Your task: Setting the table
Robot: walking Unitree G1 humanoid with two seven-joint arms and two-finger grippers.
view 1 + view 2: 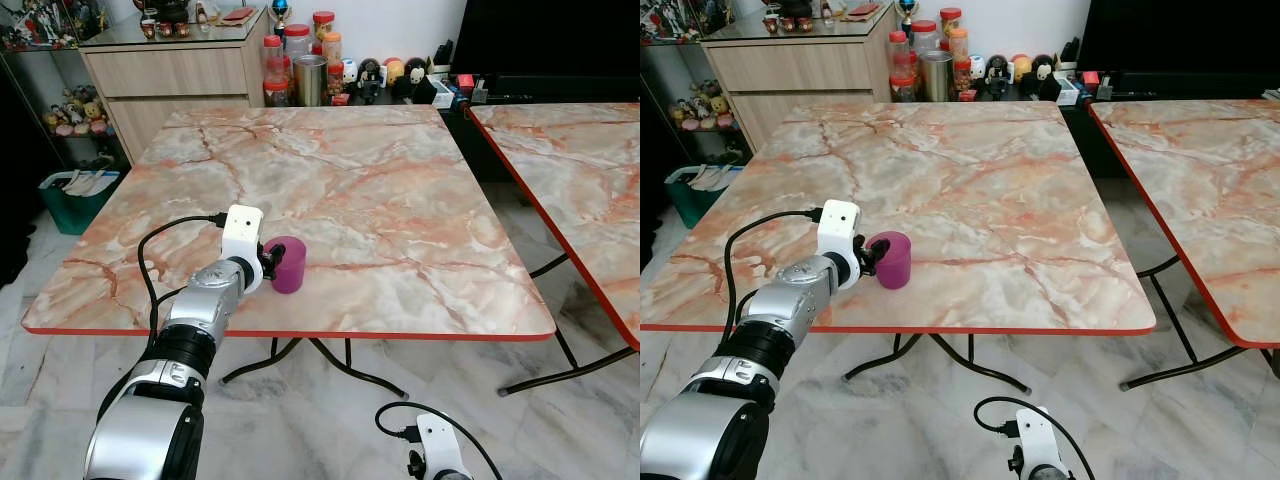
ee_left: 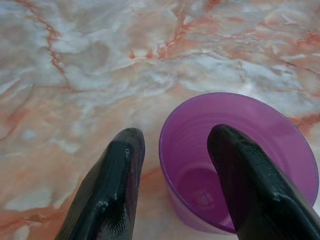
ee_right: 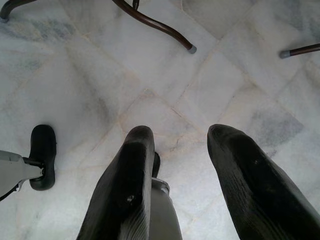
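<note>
Your left tool (image 2: 172,187) straddles the purple cup's (image 1: 290,264) rim (one finger inside), spread, on the marble counter (image 1: 380,190); right tool (image 3: 175,185) hangs open.

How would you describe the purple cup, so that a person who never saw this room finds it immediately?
Look at the marble-patterned table with the red edge, near its front edge on the robot's left. The purple cup stands upright there, the left gripper straddling its rim, one finger inside. It is the sole object on that tabletop.

Low and left of centre we see our left gripper (image 1: 272,268) at the purple cup (image 1: 288,264) standing on the marble table (image 1: 380,190).
</note>
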